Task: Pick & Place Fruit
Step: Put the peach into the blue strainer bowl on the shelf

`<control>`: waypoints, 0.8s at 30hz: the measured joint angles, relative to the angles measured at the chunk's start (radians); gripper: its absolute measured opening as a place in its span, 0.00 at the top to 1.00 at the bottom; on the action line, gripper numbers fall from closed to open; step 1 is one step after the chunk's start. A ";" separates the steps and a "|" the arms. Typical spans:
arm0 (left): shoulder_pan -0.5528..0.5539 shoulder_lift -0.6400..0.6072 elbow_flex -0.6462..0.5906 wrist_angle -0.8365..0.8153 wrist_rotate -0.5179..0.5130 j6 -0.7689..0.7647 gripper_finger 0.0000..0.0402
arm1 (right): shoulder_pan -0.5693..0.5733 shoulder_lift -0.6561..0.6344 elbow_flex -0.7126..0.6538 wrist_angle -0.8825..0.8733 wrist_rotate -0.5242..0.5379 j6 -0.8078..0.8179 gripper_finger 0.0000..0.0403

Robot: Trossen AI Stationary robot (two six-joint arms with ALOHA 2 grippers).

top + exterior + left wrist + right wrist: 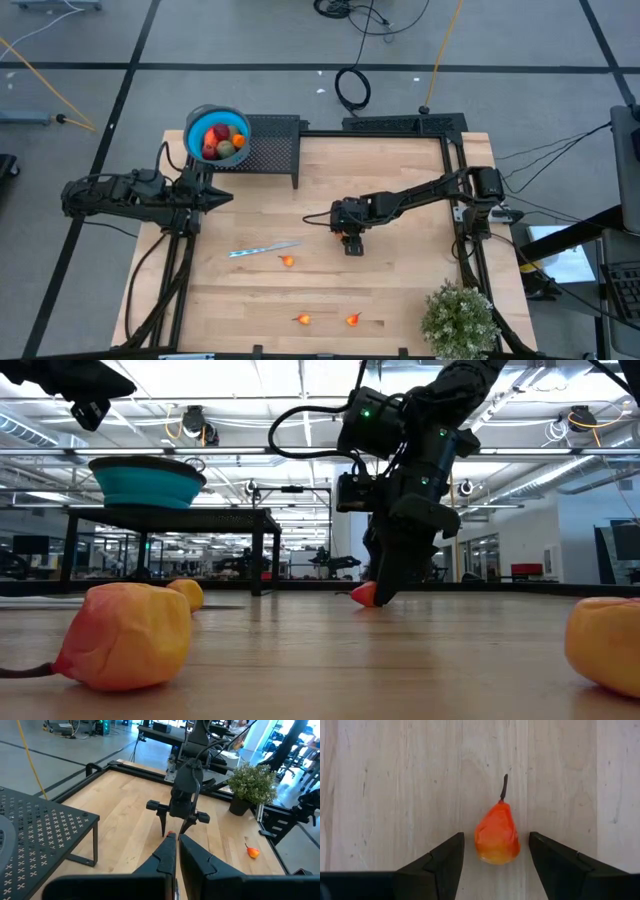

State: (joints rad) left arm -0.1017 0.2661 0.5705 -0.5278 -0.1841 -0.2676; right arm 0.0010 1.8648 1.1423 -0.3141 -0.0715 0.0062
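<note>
A small orange-red pear-shaped fruit (496, 834) with a dark stem lies on its side on the wooden table near the middle. My right gripper (496, 840) is open and slants down over it, one finger on each side with a gap to the fruit on both. The same gripper (352, 243) shows in the high view, and in the low view its fingertips (385, 595) reach down to the table beside the fruit (363, 595). My left gripper (228, 197) waits shut at the table's left, near the blue bowl (192, 125), which holds several fruits.
Three small orange fruits lie toward the near edge (288, 261), (303, 319), (352, 320). A silver knife (262, 249) lies left of my right gripper. The bowl stands on a dark perforated rack (270, 140) at the far left. A potted plant (460, 318) stands at the near right corner.
</note>
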 joint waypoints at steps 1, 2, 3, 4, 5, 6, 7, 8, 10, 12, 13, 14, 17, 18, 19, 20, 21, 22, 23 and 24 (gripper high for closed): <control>0.000 0.000 0.000 0.000 0.000 0.000 0.95 | 0.000 0.000 0.000 0.000 0.000 -0.001 0.47; 0.000 0.000 0.000 0.000 0.000 0.000 0.95 | 0.000 0.000 0.000 0.000 0.000 -0.001 0.49; 0.000 0.000 0.000 0.000 0.000 0.001 0.95 | 0.000 0.000 0.000 0.000 0.000 -0.001 0.50; 0.000 0.000 0.000 0.000 0.000 0.001 0.95 | 0.000 0.000 0.000 0.000 0.000 -0.002 0.52; 0.000 0.000 0.000 0.000 0.000 0.001 0.95 | 0.000 0.000 0.000 0.000 0.000 -0.002 0.54; 0.000 0.000 0.000 0.000 0.000 0.001 0.95 | 0.000 0.000 0.000 0.000 0.000 -0.003 0.56; 0.000 0.000 0.000 0.000 0.000 0.001 0.95 | 0.000 0.000 0.000 0.000 0.000 -0.003 0.58; 0.000 0.000 0.000 0.000 0.000 0.001 0.95 | 0.000 0.000 0.000 0.000 0.000 -0.003 0.60; 0.000 0.000 0.000 0.000 0.000 0.002 0.95 | 0.000 0.000 0.000 0.000 -0.001 0.000 0.64; 0.000 0.000 0.000 0.000 0.000 0.002 0.95 | 0.000 0.000 0.000 0.003 -0.003 0.000 0.69; 0.000 0.000 0.000 0.000 0.000 0.002 0.95 | 0.000 0.000 0.000 0.005 -0.003 0.000 0.71; 0.000 0.000 0.000 0.000 0.000 0.002 0.95 | 0.000 0.000 0.000 0.007 -0.003 0.000 0.72; 0.000 0.000 0.000 0.000 0.000 0.002 0.95 | 0.000 0.000 0.000 0.009 -0.003 0.000 0.77; 0.000 0.000 0.000 0.000 -0.001 0.002 0.95 | 0.000 0.000 0.000 0.009 -0.005 0.000 0.78; 0.000 0.000 0.000 0.000 -0.001 0.002 0.95 | 0.000 0.000 0.000 0.009 -0.006 0.001 0.79; 0.000 0.000 0.000 0.000 0.000 0.002 0.95 | 0.000 -0.003 0.000 0.008 -0.006 0.000 0.79; 0.000 0.000 0.000 0.000 0.000 0.002 0.95 | 0.000 -0.007 0.000 0.008 -0.007 0.000 0.79; 0.000 0.000 0.000 0.000 0.000 0.002 0.95 | 0.000 -0.013 0.000 0.008 -0.007 0.000 0.79; 0.000 0.000 0.000 0.001 -0.001 0.002 0.95 | 0.000 -0.023 0.000 0.009 -0.007 0.000 0.79; 0.000 0.000 0.000 0.001 -0.001 0.002 0.95 | 0.000 -0.037 0.000 0.009 -0.007 0.000 0.79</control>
State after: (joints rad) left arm -0.1017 0.2661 0.5705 -0.5273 -0.1847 -0.2653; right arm 0.0010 1.8274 1.1423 -0.3054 -0.0784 0.0067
